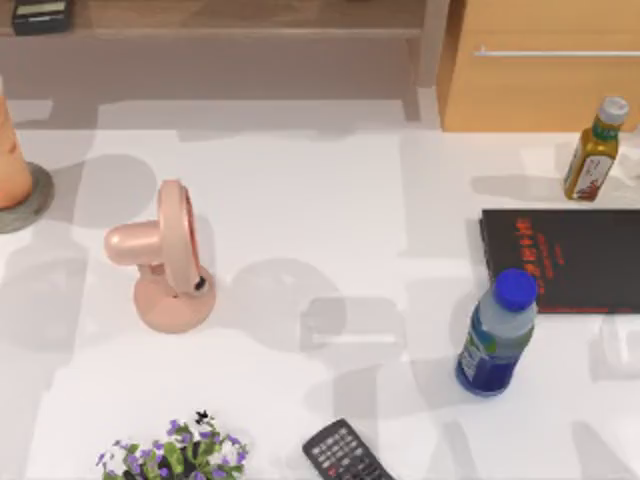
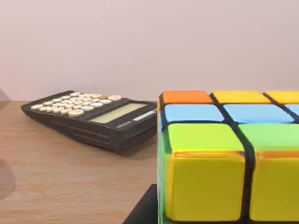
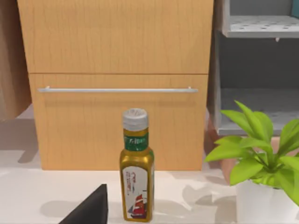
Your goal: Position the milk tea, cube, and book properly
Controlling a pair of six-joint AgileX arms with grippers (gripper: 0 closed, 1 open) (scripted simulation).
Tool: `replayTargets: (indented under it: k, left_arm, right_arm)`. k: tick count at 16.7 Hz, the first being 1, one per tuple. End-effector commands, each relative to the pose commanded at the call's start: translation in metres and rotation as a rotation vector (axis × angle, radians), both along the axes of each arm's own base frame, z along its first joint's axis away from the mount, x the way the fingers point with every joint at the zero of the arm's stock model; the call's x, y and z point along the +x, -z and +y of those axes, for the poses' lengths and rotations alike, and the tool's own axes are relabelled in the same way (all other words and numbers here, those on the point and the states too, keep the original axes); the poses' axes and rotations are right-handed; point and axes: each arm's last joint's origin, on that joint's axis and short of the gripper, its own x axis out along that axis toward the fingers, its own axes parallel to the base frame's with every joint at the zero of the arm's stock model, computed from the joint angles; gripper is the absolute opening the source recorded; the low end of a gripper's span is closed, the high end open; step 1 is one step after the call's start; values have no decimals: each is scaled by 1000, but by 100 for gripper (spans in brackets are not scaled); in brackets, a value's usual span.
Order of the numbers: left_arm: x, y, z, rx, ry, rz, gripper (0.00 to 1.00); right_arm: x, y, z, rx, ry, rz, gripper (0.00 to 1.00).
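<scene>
The cube [image 2: 224, 158], with yellow, green, blue and orange stickers, looms close in the left wrist view, over a wooden shelf [image 2: 56, 177]. My left gripper [image 2: 224, 217] is shut on it, and one dark finger [image 2: 142, 212] lies against the cube's side. The milk tea [image 1: 10, 150], a peach-orange tapered container, stands on a grey coaster [image 1: 35, 200] at the table's far left edge. The book is in view at the right of the top view. A dark edge of my right gripper [image 3: 91, 210] shows low in the right wrist view, facing an olive-yellow bottle [image 3: 136, 172].
A black calculator [image 2: 93, 116] lies on the shelf beside the cube. On the white table stand a pink fan [image 1: 165, 255], a blue bottle [image 1: 497, 335], the olive bottle [image 1: 595, 150], a black book with red lettering [image 1: 565, 260], a remote [image 1: 345, 452] and flowers [image 1: 175, 455]. A wooden drawer cabinet [image 3: 117, 93] and a potted plant [image 3: 261, 158] are at the back right.
</scene>
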Motion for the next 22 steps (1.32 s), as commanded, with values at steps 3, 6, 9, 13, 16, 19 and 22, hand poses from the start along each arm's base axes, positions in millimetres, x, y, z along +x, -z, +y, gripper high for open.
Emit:
replayTargets:
  k: [3, 6, 9, 13, 16, 19, 22]
  left_arm:
    - [0, 0, 0, 0, 0, 0, 90]
    - [0, 0, 0, 0, 0, 0, 100]
    - [0, 0, 0, 0, 0, 0, 100]
    - [0, 0, 1, 0, -1, -1, 100]
    - [-8, -2, 1, 0, -1, -3, 100]
    - [-18, 1, 1, -1, -2, 7, 100]
    - [-30, 0, 1, 0, -1, 0, 100]
  right_arm:
    - [0, 0, 0, 0, 0, 0, 100]
    - [0, 0, 0, 0, 0, 0, 100]
    - [0, 0, 0, 0, 0, 0, 100]
    - [0, 0, 0, 0, 0, 0, 100]
    - [0, 0, 0, 0, 0, 0, 100]
    - [0, 0, 0, 0, 0, 0, 100]
    - [0, 0, 0, 0, 0, 0, 100]
